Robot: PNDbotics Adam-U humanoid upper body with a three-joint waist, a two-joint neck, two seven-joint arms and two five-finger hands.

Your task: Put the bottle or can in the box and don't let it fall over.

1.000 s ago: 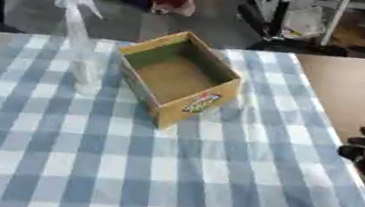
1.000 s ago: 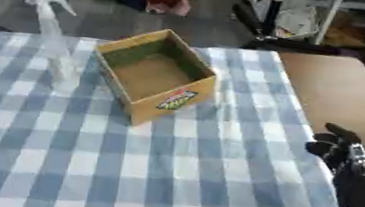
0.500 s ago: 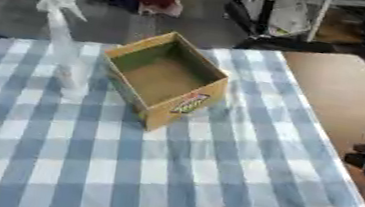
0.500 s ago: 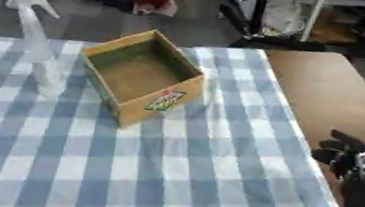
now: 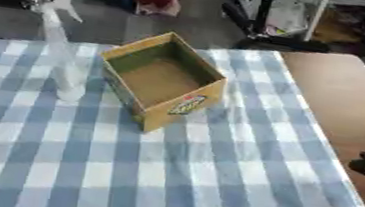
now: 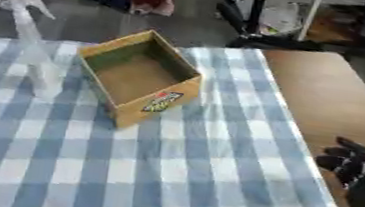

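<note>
Checked cloth [image 5: 168,174], upright spray bottle [image 5: 62,54] beside open box [image 5: 162,85], well apart from curled, empty right hand [image 6: 348,160].

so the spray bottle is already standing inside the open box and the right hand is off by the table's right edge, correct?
Not quite. The spray bottle is not in the box: it stands upright on the checked cloth just to the box's left, and the box is empty, as the left eye view shows. The rest holds: the right hand is by the table's right edge.

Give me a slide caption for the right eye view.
Spray bottle upright beside empty box on checked cloth; right hand idle at lower right.
</note>
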